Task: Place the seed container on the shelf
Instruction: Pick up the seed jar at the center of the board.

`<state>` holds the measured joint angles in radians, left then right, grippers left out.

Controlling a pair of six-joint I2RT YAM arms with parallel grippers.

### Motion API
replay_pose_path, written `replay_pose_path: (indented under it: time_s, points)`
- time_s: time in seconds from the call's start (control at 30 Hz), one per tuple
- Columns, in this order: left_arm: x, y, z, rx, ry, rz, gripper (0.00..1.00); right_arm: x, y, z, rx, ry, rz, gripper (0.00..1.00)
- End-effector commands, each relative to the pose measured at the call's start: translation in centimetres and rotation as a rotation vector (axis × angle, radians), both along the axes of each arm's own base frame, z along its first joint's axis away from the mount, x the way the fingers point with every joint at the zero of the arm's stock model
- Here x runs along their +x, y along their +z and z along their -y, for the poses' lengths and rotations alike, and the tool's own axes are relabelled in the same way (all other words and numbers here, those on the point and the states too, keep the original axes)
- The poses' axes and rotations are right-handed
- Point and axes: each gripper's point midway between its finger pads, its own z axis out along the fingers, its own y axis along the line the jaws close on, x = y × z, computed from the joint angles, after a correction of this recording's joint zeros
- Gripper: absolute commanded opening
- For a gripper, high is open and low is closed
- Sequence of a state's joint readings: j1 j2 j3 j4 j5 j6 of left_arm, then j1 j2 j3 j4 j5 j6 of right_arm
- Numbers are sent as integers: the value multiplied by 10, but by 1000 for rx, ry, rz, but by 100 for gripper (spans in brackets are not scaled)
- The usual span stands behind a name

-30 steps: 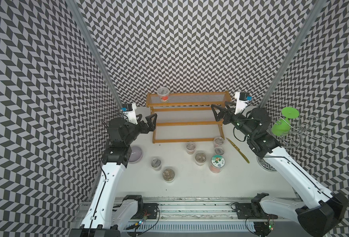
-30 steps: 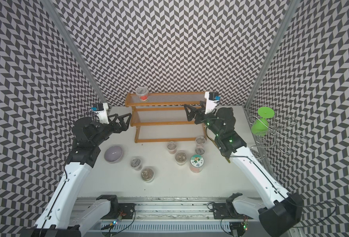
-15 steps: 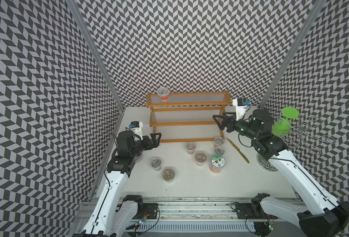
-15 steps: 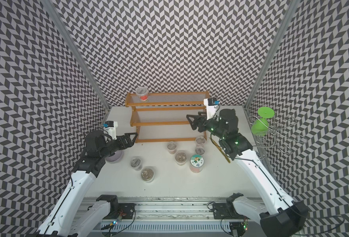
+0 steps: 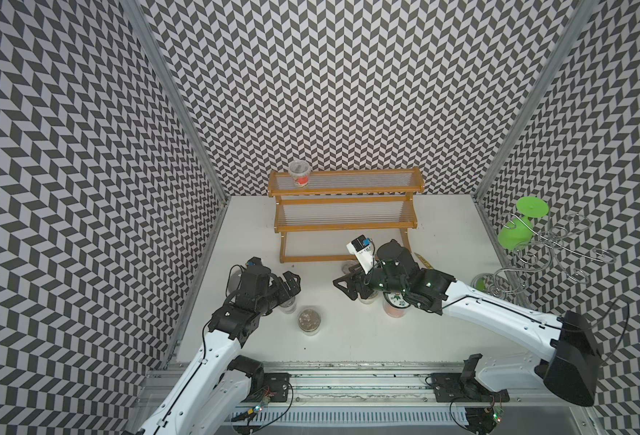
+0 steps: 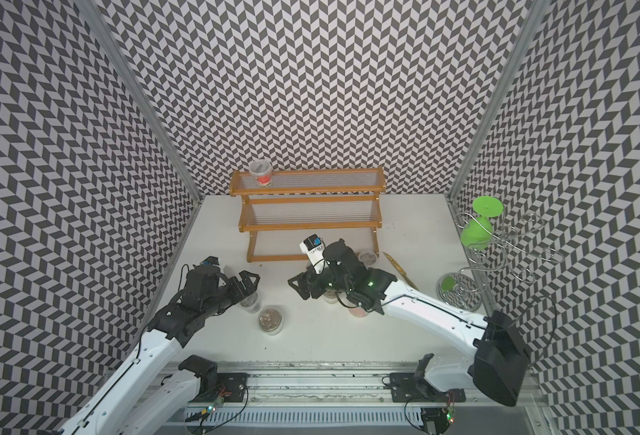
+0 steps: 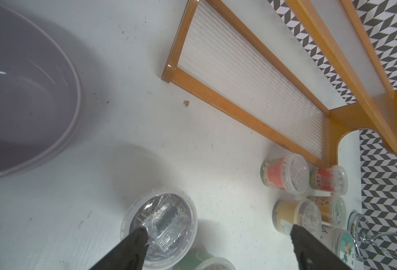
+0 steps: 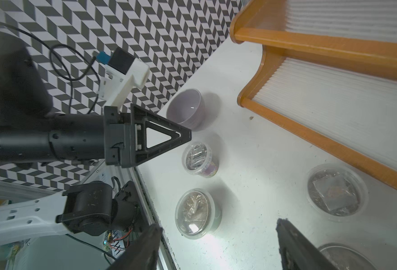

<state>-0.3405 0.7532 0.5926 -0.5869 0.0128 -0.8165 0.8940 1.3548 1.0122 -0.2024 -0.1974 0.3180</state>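
The shelf (image 5: 345, 222) (image 6: 311, 222), orange-brown wood with pale ribbed tiers, stands at the back with one red-labelled cup (image 5: 299, 177) on its top tier. Several clear-lidded seed containers sit on the table in front of it. My left gripper (image 5: 295, 284) (image 7: 218, 236) is open, low over one seed container (image 7: 161, 222) (image 5: 287, 303), and one fingertip (image 7: 136, 240) overlaps its lid. My right gripper (image 5: 343, 289) (image 8: 218, 231) is open over bare table. A green-sided container (image 8: 194, 214) (image 5: 310, 320) lies just beyond its gap.
A purple bowl (image 7: 17, 105) (image 8: 186, 109) sits by the left wall, mostly under my left arm. More tubs (image 7: 284, 173) cluster near the shelf's right foot. At the right stands a silver wire stand (image 5: 537, 260) holding a green cup (image 5: 514, 229), with a yellow stick (image 5: 422, 260) lying nearby.
Both arms have come down and forward from the shelf to the containers. The left gripper now hovers over a container by the bowl. The right jaws have narrowed a little.
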Motion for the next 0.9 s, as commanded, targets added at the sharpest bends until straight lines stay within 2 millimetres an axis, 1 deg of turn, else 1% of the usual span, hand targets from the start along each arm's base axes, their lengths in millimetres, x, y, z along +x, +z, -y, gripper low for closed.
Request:
replay_pose_path:
  time_s: [0.0,0.03,0.1,0.23,0.3,0.37,0.43,0.47,0.63,0.87]
  points:
    - [-8,-16,-18,53,142,-76,100,8,-5,-4,11,-34,16,79]
    - [-9,-23,-17,56,141,-89,100,8,-8,-5,10,-33,11,80]
    - [-9,-30,-21,83,152,-101,100,5,-13,-7,23,-17,1,80]
    - [1,-27,-26,130,161,-64,100,-6,-28,-19,34,59,-41,80]
    - [6,-26,-21,140,128,-40,100,-6,-34,-22,17,66,-46,80]
    - [8,-29,-23,154,137,-47,100,0,-40,-18,-9,26,-35,81]
    - [9,-36,-24,178,136,-80,100,14,-45,-6,-60,-58,-3,83]
    - [8,-40,-25,191,137,-102,100,17,-45,-3,-75,-72,12,84]
    - [6,-57,-23,254,108,-173,100,15,-48,-4,-99,-43,26,86]
    - [8,-68,-18,338,61,-208,100,16,-57,0,-122,-60,26,89]
